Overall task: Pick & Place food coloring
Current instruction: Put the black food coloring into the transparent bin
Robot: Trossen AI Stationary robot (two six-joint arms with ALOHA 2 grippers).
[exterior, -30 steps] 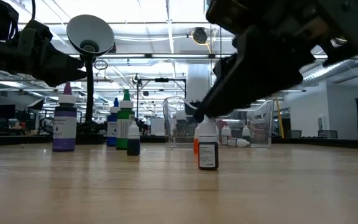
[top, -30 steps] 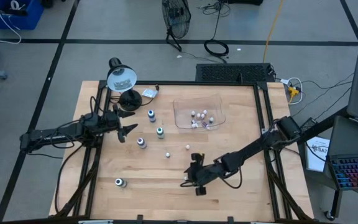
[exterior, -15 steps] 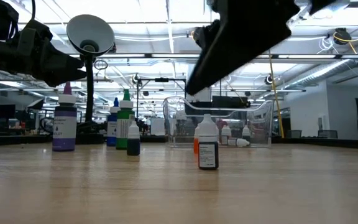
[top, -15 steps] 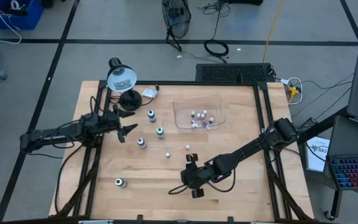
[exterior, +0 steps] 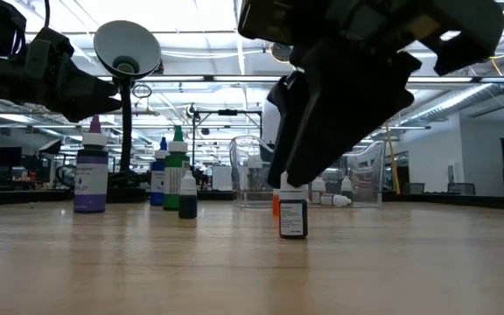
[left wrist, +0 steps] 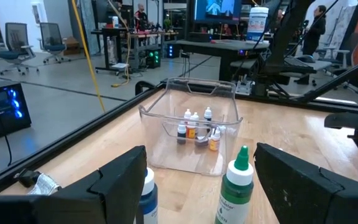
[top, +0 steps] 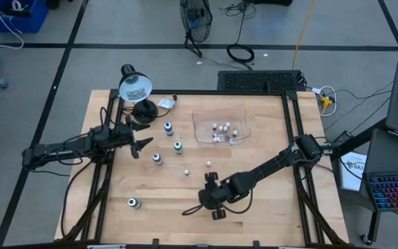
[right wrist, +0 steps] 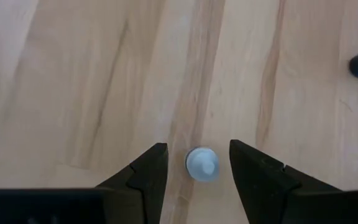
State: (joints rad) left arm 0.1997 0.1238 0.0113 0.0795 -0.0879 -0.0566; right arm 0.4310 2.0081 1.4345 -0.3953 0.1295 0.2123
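Note:
A tiny whitish bottle [right wrist: 201, 164] with a dark label [exterior: 293, 217] stands upright on the wooden table near its near edge. My right gripper [right wrist: 198, 167] hangs over it, pointing down, open. One finger stands on each side of the cap, and neither touches it. In the high view the right gripper [top: 211, 198] hides this bottle. My left gripper [top: 142, 143] waits open at the table's left. In front of it stand a blue-topped bottle [top: 168, 128], a green-topped one [top: 178, 146] and a purple-capped one [top: 157, 158]. Two tiny whitish bottles [top: 186, 171] [top: 208, 164] stand mid-table.
A clear plastic tray [top: 197, 119] at the far middle holds several tiny bottles [left wrist: 194, 127]. A desk lamp [top: 135, 87] stands at the far left corner. One bottle [top: 133, 203] stands upright near the near left. Bare wood lies around the right gripper.
My right gripper has shifted a little toward the table's left edge. It first rose, then came down around the top of the small bottle. The bottle has stayed where it was.

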